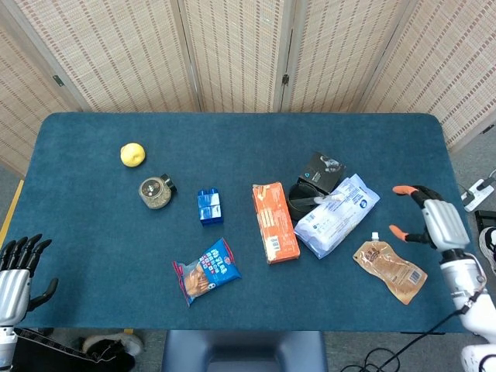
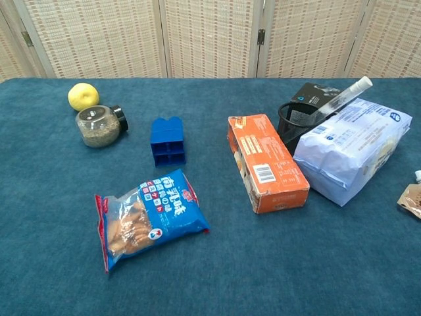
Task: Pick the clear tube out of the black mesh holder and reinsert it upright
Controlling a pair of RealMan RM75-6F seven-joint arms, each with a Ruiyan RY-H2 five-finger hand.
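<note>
Currently nothing is accomplished: the clear plastic tube with a white cap leans tilted in the black mesh cylindrical holder, resting against the pale blue plastic bag. My right hand, fingers spread and empty, hovers over the desk edge, well apart. My left hand idles empty. Extraction and upright reinsertion remain.

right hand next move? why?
Probably carry the right hand further toward the clear tube, aiming for its upper end. The hand is open over the table's right side, apart from everything, while the tube leans out of the black mesh holder over the white bag.
</note>
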